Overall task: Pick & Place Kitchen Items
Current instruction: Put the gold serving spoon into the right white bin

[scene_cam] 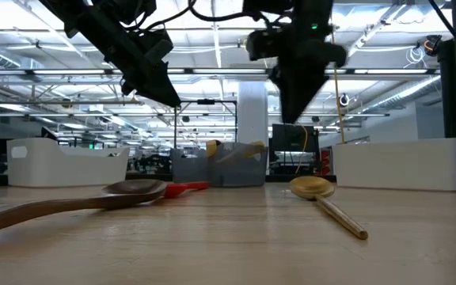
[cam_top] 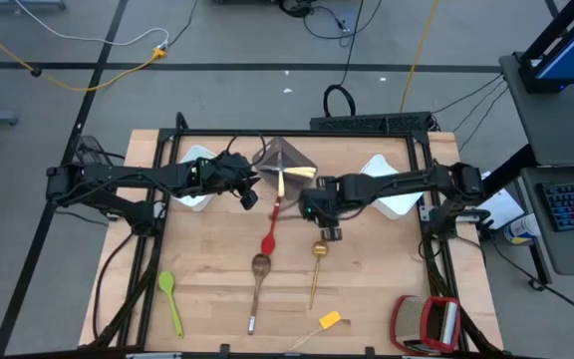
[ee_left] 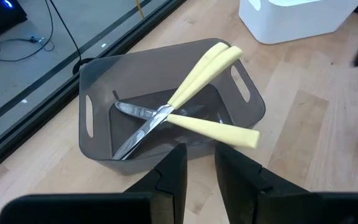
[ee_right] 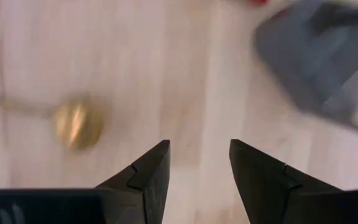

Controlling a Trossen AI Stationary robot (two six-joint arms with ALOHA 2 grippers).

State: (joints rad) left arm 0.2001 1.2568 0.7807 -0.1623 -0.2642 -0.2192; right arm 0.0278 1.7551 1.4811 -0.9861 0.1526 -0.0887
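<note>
kitchen items lie scattered over the wooden table. three pale-handled knives rest crossed inside the grey bin at the middle of the table's far edge, blades down in the bin, handles leaning over its rim. just in front of the bin lies the red spoon, pointing toward the near edge. nearer the front, the brown wooden spoon and the gold spoon lie side by side but apart, handles toward the near edge. the green spoon sits toward the near left corner, and a small yellow piece lies close to the near edge, right of centre. a red-and-silver object fills the near right corner. a white bin stands on each side of the grey one.

left gripper hovers just beside the grey bin's left side, fingers a little apart and holding nothing. right gripper hangs above bare wood between the grey bin and the gold spoon's bowl, fingers spread and empty.
</note>
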